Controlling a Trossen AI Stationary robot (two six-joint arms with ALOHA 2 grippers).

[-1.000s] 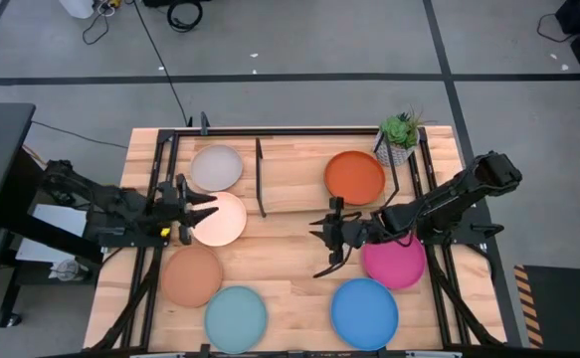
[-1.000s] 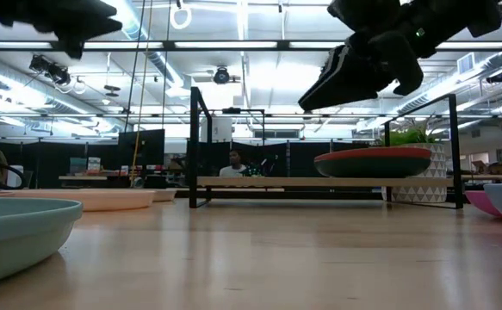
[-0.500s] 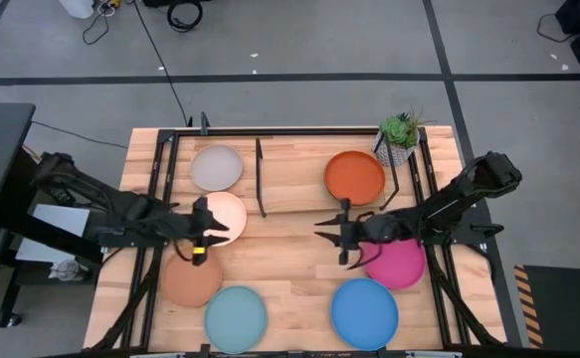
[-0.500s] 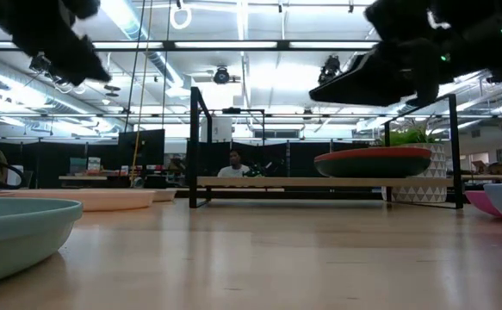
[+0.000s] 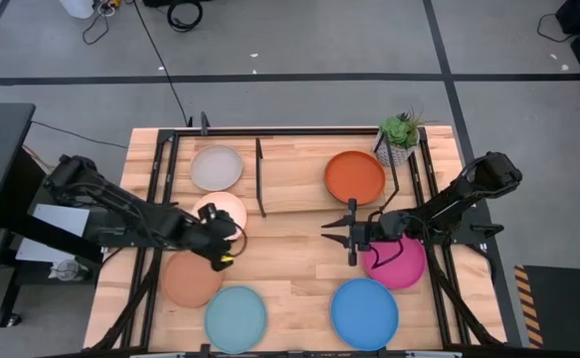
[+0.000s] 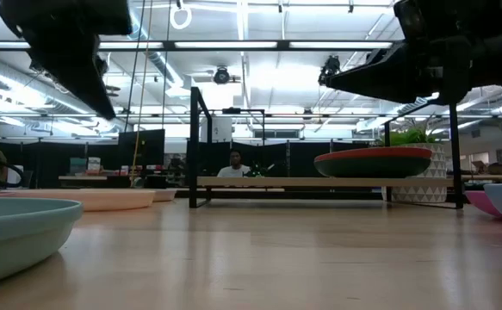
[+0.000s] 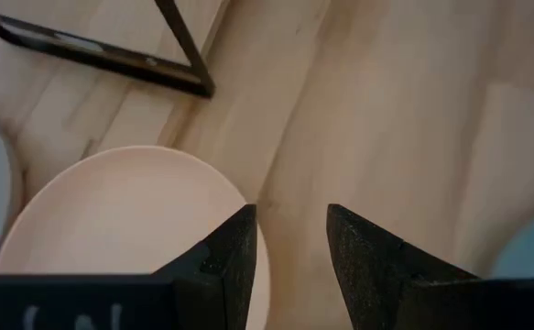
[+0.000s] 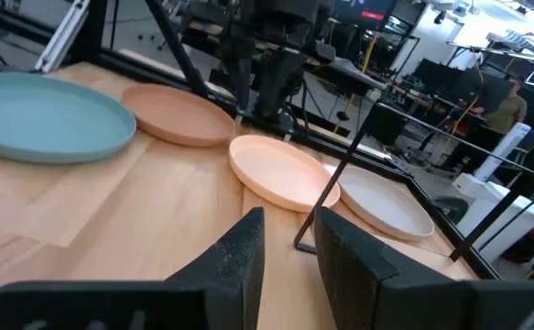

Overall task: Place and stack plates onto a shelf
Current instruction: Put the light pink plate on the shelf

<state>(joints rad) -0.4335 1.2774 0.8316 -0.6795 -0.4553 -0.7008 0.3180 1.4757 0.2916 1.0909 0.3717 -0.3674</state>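
The left gripper (image 5: 222,242), fingers spread, hovers at the rim of the peach plate (image 5: 224,210) lying on the table beside the shelf (image 5: 294,189). Stiff, light and shallow; probably best pinched at its rim

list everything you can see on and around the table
plates: seven seen; orange on the shelf's right, grey-white on the table to its left, peach in front of the shelf, tan, light blue, bright blue, magenta on the table
shelf: one, light wood, black rods, table's far side
plant: one, green, far right corner
left pincer: open, over peach plate's edge
right pincer: mid-table, empty
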